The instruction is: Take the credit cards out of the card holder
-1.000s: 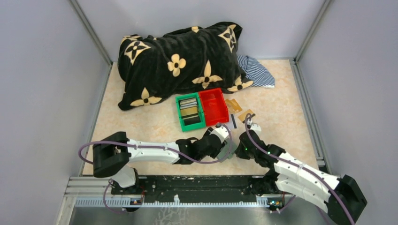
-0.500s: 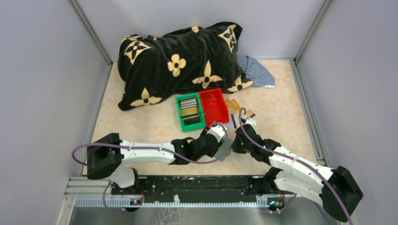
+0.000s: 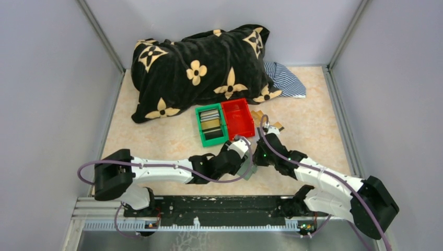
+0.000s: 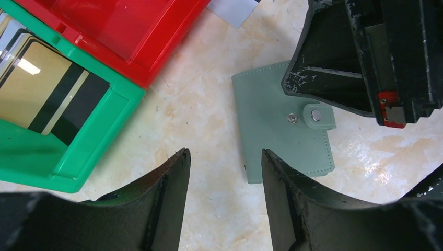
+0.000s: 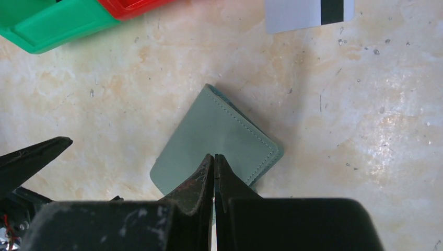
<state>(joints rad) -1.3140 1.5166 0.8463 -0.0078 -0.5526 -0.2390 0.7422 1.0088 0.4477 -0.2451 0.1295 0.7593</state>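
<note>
The grey-green card holder (image 4: pixel 282 125) lies folded flat on the table with its tab unsnapped. My right gripper (image 5: pixel 214 157) is shut, its tips over the holder's (image 5: pixel 219 130) near corner, nothing visible between them. My left gripper (image 4: pixel 224 154) stands open just left of the holder, its right finger (image 4: pixel 277 178) overlapping the holder's edge. A gold credit card (image 4: pixel 47 99) with a black stripe lies in the green bin (image 4: pixel 125 91). A white card (image 5: pixel 308 13) lies on the table beyond the holder. From above, both grippers (image 3: pixel 245 163) (image 3: pixel 259 151) meet in front of the bins.
The red bin (image 3: pixel 237 117) stands against the green bin (image 3: pixel 211 125), just beyond the grippers. Two gold cards (image 3: pixel 258 117) lie loose right of the red bin. A black flowered blanket (image 3: pixel 201 70) and striped cloth (image 3: pixel 284 78) fill the back.
My right arm has swung left and forward, bringing its shut gripper over the card holder. My left arm has shifted slightly; its jaws stay open.
</note>
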